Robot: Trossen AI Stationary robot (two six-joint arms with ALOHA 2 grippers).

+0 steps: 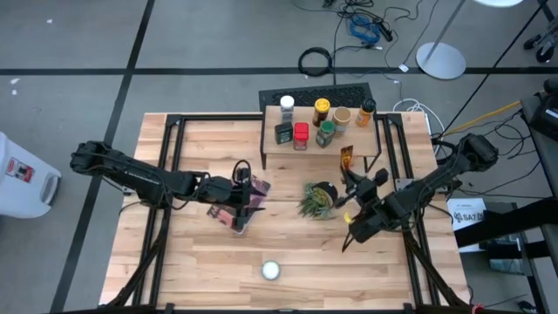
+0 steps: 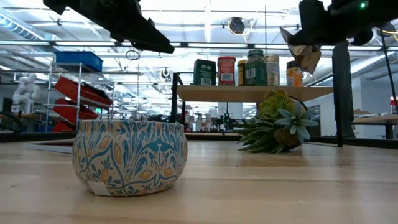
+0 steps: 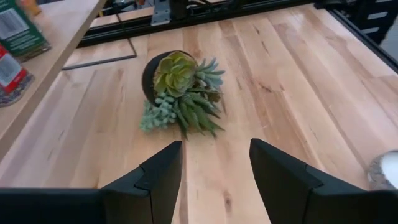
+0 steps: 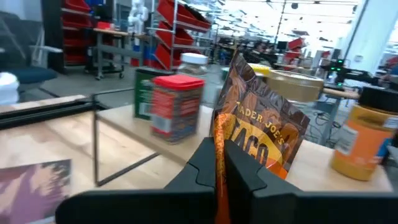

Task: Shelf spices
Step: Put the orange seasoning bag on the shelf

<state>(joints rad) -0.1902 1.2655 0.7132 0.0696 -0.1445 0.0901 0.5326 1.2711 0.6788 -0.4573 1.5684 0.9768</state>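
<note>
The shelf (image 1: 353,139) stands at the table's far middle and bears several spices, among them a white-topped jar (image 1: 287,105), a red tin (image 1: 301,136) and an orange jar (image 1: 366,111). My right gripper (image 4: 221,146) is shut on the flat orange packet (image 4: 261,134), which hangs in the air at the shelf's near right part (image 1: 346,159). My left gripper (image 3: 214,152) stands open with nothing between its fingers, above the maroon book (image 1: 228,209) at mid-table, facing the plant (image 3: 180,90). A round patterned tin (image 2: 129,155) sits near the table's front edge. My right gripper pinches the orange packet between its two fingers at one edge (image 4: 219,138). The fingers reach about level from the table's near right side. The packet sticks out beyond the fingertips, crumpled, and is lifted clear of the table, higher than the shelf board (image 2: 249,93).
The green potted plant (image 1: 318,199) lies on its side between the two grippers, just in front of the shelf. The shelf's thin black frame legs (image 4: 95,146) stand on the table. Bare wood lies around the tin (image 1: 271,270) at the front.
</note>
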